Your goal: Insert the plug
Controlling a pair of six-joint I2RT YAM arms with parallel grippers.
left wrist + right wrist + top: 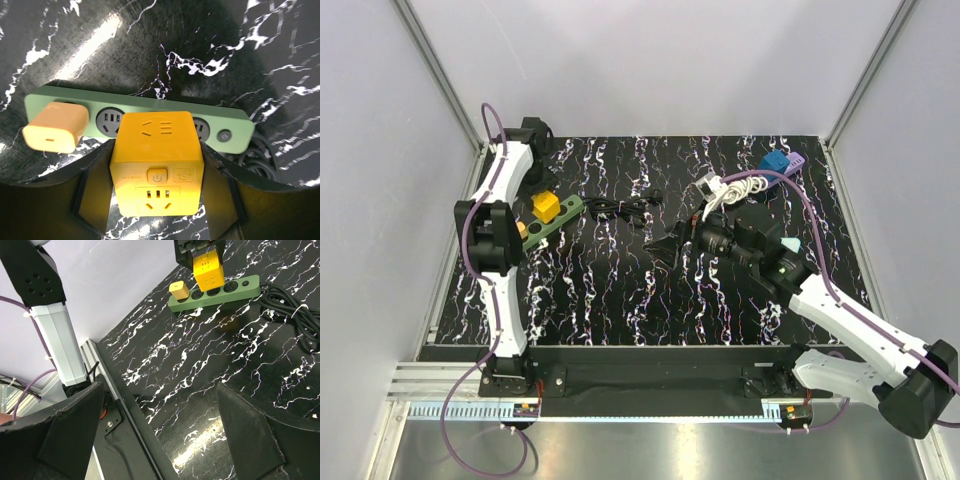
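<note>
A yellow cube plug (546, 206) is held above the green power strip (560, 218) at the left of the table, not yet in a socket. My left gripper (544, 194) is shut on the cube. In the left wrist view its fingers (95, 190) press both sides of the cube (157, 160) over the strip (230, 125). An orange plug (55, 130) sits in the end socket. My right gripper (665, 247) is open and empty over the middle of the table. The right wrist view shows the cube (209, 270) and strip (250, 287) far off.
The strip's black cable (625, 208) lies coiled beside it. A white cable with a clear adapter (730, 186), a blue plug (775, 162) and a purple strip (796, 160) lie at the back right. Grey walls enclose the table.
</note>
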